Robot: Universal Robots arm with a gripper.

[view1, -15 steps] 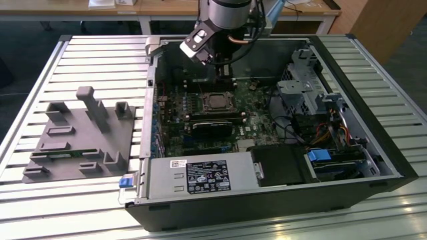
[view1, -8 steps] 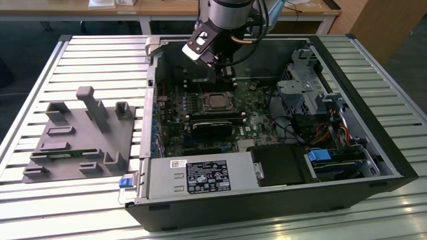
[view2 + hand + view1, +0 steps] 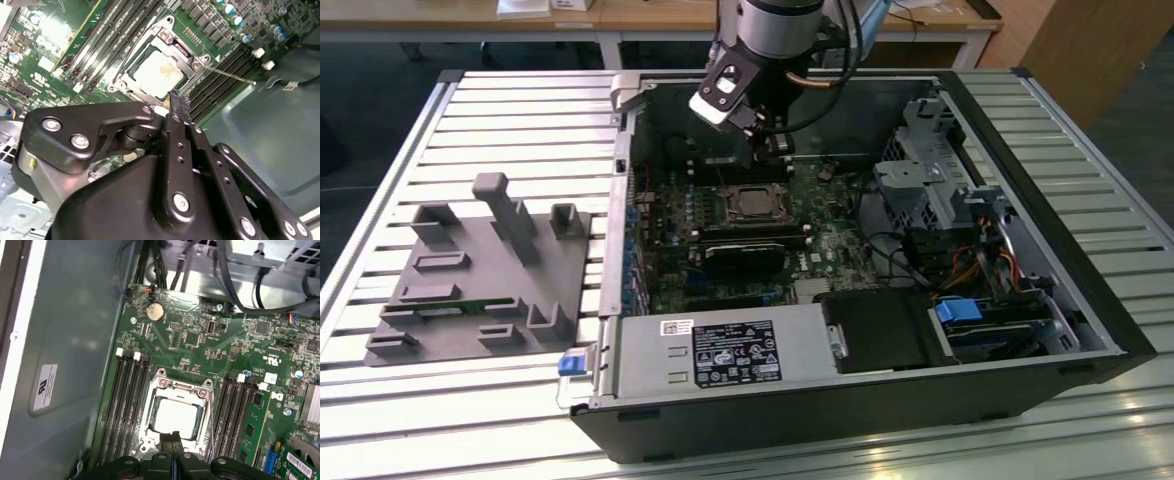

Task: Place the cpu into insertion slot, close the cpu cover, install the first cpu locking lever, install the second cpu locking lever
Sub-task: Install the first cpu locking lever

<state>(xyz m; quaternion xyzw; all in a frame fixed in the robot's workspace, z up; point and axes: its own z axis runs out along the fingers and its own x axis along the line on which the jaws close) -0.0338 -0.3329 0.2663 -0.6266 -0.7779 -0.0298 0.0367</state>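
In the black socket (image 3: pixel 154 412): pale square cpu (image 3: pixel 175 417) seated, silver frame cover (image 3: pixel 181 387) down, one thin lever (image 3: pixel 232 76) seemingly undone; my gripper (image 3: pixel 173 436) closed, empty.

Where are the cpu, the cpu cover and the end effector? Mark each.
cpu (image 3: pixel 175 419), first wrist view, middle of its pale face.
cpu cover (image 3: pixel 181 386), first wrist view, one bar of its frame.
end effector (image 3: pixel 178 100), second wrist view, between its fingertips.

The cpu (image 3: pixel 159 74) is framed by the lowered cover (image 3: pixel 165 47); a lever (image 3: pixel 231 76) is angled outward, and the gripper (image 3: pixel 178 102), tips pressed together, is held near the cover's edge.
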